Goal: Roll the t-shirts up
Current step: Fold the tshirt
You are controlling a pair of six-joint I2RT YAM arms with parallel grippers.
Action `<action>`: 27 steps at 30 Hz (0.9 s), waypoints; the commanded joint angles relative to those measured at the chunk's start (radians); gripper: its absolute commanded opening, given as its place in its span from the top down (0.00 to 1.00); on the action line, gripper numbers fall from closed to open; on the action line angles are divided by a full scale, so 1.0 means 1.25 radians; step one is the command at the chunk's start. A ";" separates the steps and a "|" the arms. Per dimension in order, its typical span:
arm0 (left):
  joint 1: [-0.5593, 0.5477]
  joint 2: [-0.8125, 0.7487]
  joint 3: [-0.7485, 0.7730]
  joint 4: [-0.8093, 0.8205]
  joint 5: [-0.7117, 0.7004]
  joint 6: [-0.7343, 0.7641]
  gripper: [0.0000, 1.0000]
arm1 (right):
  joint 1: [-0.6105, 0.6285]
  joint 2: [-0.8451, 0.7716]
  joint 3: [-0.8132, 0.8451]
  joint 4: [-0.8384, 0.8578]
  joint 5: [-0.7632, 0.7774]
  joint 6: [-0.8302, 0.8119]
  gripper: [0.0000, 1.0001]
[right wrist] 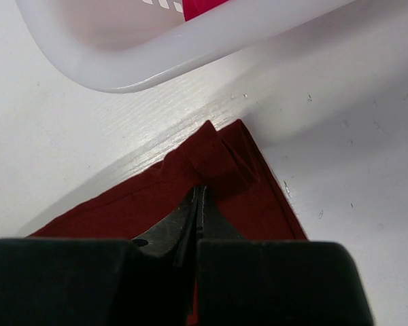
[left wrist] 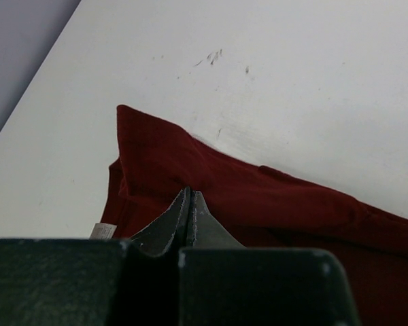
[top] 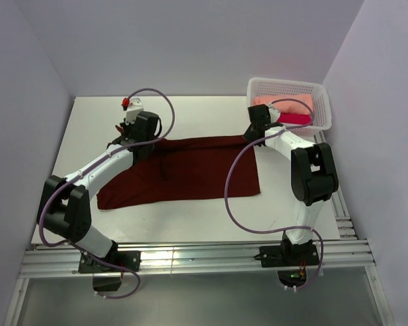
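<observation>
– Progress on the rolling: how is it judged?
– No roll is seen yet. The maroon t-shirt (top: 190,170) is spread on the tabletop (top: 211,115) as a long band, between the two arms, with its far left corner lifted.
– And the hands?
– Both are closed tight. The left hand (left wrist: 189,198) is set at the shirt's far left corner, the right hand (right wrist: 199,197) at its far right corner. Cloth is puckered at each pair of tips, so a pinch of fabric appears to be held by each.
– What is left?
– Nearly everything, it is judged. This shirt is still to be rolled. A peach t-shirt (top: 275,102) and a pink t-shirt (top: 296,119) are kept in the white basket (top: 285,83) at the far right; whether those are rolled cannot be told.
</observation>
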 commanded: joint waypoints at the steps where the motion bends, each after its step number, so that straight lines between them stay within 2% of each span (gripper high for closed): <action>1: -0.008 -0.035 -0.023 -0.017 -0.050 -0.042 1.00 | -0.009 -0.027 -0.007 0.005 0.023 0.011 1.00; 27: -0.030 -0.075 -0.160 -0.103 -0.115 -0.198 0.99 | -0.009 -0.034 -0.073 0.006 0.019 0.029 1.00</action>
